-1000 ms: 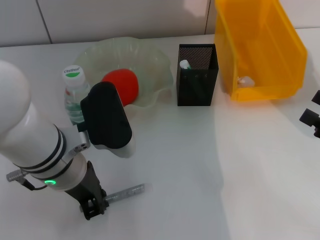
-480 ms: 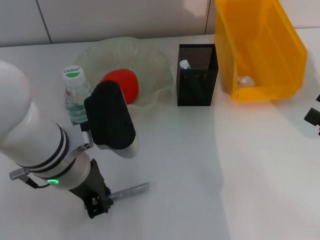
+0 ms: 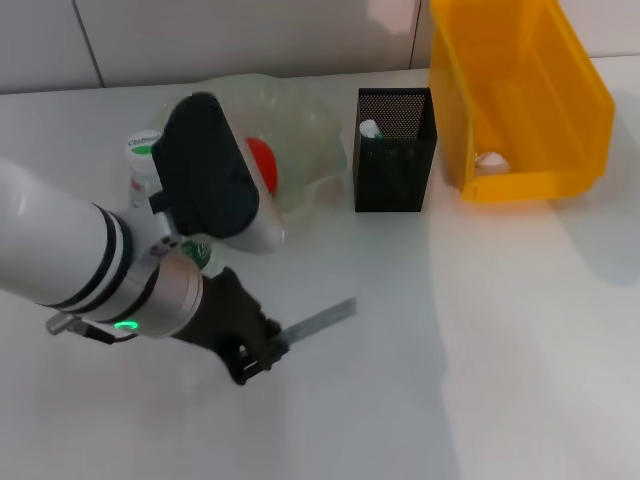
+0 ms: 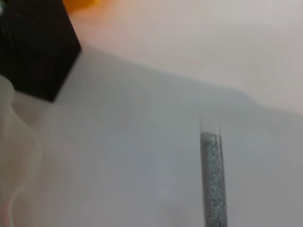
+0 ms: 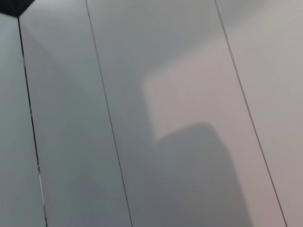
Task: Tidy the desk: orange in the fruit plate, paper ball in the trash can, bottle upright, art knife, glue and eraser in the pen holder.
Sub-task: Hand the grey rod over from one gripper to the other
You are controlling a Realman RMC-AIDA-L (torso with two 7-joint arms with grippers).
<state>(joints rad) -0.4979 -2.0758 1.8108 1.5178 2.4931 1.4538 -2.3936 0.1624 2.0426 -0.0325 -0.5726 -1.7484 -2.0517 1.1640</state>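
White desk (image 3: 480,350) fills the head view, with a pale wall behind. Compared with a moment ago, the left gripper (image 3: 258,358) has risen from the front of the desk and swung toward the middle, and its fingers are pinched on the art knife (image 3: 320,322), a slim grey strip now pointing up and away toward the pen holder (image 3: 394,150). The left wrist view shows the knife's grey body (image 4: 213,184) clear of the surface, with the holder's dark corner (image 4: 33,47) off beyond it. So the pickup looks done, and the carry to the holder is likely under way. Orange (image 3: 262,160) sits in the fruit plate (image 3: 310,130), the bottle (image 3: 145,160) stands upright behind the arm, and something pale lies in the trash can (image 3: 520,90). No right gripper is in view.
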